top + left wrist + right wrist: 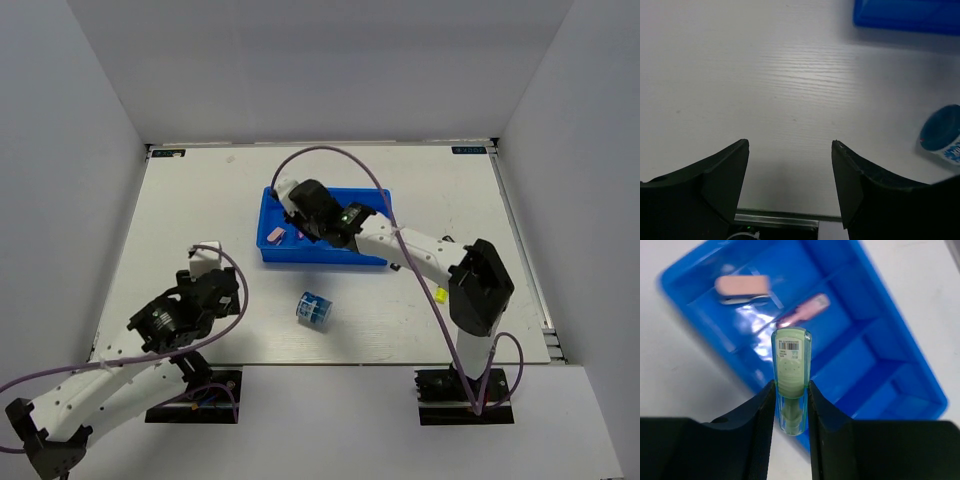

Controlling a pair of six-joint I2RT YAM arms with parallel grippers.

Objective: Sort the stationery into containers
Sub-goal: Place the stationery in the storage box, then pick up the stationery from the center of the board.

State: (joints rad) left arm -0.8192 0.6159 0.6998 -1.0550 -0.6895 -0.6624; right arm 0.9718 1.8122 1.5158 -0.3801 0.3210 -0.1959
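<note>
I saw a white table [200, 220] walled by grey panels [330, 60] on three sides. A small label [166, 154] sat at each far corner.

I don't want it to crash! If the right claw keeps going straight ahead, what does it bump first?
Probably the blue tray: the right gripper, shut on the mint piece, points into it, near the pale pink piece. Depth is hard to judge.

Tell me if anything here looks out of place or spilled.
Nothing spilled or damaged. Only the blue-and-white container and a small yellow item beside the right arm lie on the table outside the tray, unsorted. The right gripper holds a mint piece over it.
</note>
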